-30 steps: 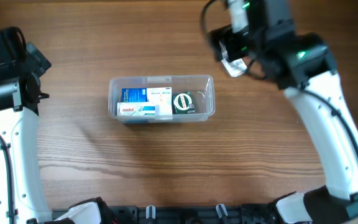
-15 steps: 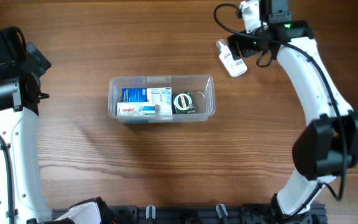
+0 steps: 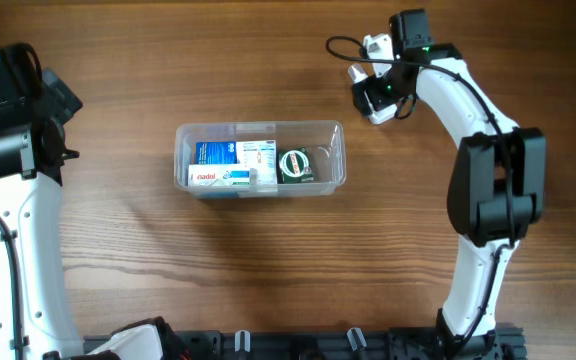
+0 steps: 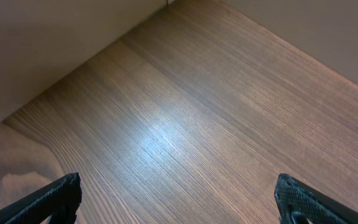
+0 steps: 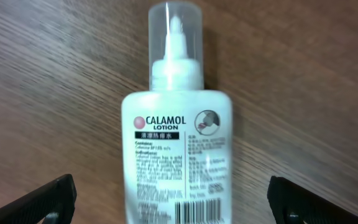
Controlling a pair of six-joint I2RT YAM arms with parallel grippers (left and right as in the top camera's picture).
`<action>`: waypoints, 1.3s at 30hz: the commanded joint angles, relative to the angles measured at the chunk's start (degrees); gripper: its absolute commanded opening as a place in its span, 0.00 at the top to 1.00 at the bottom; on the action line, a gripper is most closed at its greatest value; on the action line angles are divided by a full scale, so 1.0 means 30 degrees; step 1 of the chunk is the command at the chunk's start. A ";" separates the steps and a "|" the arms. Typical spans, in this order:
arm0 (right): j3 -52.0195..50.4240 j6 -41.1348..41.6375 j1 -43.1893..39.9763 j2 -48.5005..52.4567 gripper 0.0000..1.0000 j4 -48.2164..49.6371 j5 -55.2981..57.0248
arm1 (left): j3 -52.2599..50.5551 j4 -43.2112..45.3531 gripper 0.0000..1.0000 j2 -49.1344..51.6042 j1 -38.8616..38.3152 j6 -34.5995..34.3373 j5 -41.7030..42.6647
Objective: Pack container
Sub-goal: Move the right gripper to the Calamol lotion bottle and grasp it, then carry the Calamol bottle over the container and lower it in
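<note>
The container (image 3: 259, 127), a clear shallow tub, stands mid-table holding a blue box (image 3: 213, 152), a white box (image 3: 256, 151), a red-and-white box (image 3: 222, 177) and a round green tin (image 3: 295, 165). A white Calamol lotion bottle (image 5: 178, 137) with a clear cap lies flat on the wood at the far right (image 3: 379, 112). My right gripper (image 5: 179, 202) is open and low over it, one finger on each side of the bottle's lower body, neither touching. My left gripper (image 4: 178, 199) is open over bare wood at the far left.
The left arm (image 3: 13, 110) stays at the table's left edge, well apart from the tub. A pale wall runs along the table's far edge (image 4: 55, 37) in the left wrist view. Bare wood separates the tub from the bottle.
The right arm has swung and lowered its gripper onto the lotion bottle, now straddling it. The bottle, the tub and the left arm have not moved.
</note>
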 commanded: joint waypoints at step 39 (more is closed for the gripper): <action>0.0313 -0.0459 0.2178 -0.5399 0.60 -0.0022 -0.0452 | 0.0087 0.0051 0.00 -0.0087 0.0073 0.0313 -0.0248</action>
